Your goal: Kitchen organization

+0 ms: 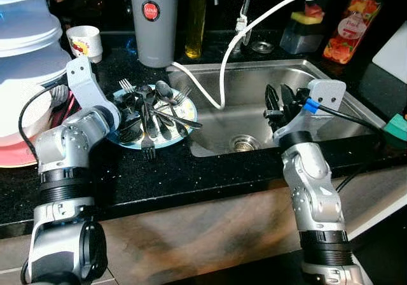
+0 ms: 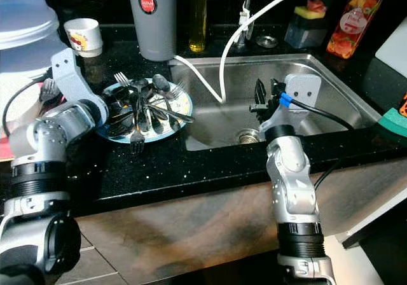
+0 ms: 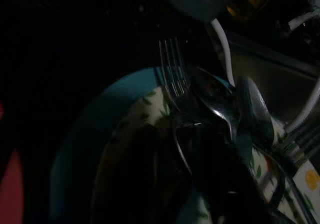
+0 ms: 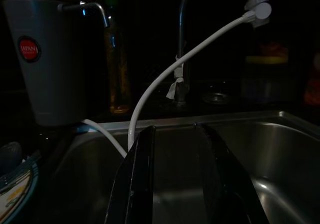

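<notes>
A blue-rimmed flowered plate [image 1: 168, 143] lies on the black counter left of the sink, piled with several forks and spoons [image 1: 159, 104]. My left gripper [image 1: 130, 126] reaches down onto the plate's left side among the cutlery; its black fingers merge with the dark pile. The left wrist view is dark and shows a fork [image 3: 172, 74] and a spoon [image 3: 215, 101] on the plate close ahead. My right gripper [image 1: 280, 100] hangs over the steel sink [image 1: 254, 116], open, with nothing between its fingers [image 4: 135, 184].
A white hose [image 1: 222, 75] loops from the tap into the sink near the drain [image 1: 243, 144]. Behind stand a grey jug [image 1: 152, 24], an oil bottle [image 1: 196, 24], a cup [image 1: 84, 41], a sponge holder [image 1: 304, 30] and a soap bottle [image 1: 350, 27]. Stacked tubs [image 1: 25, 43] crowd the left.
</notes>
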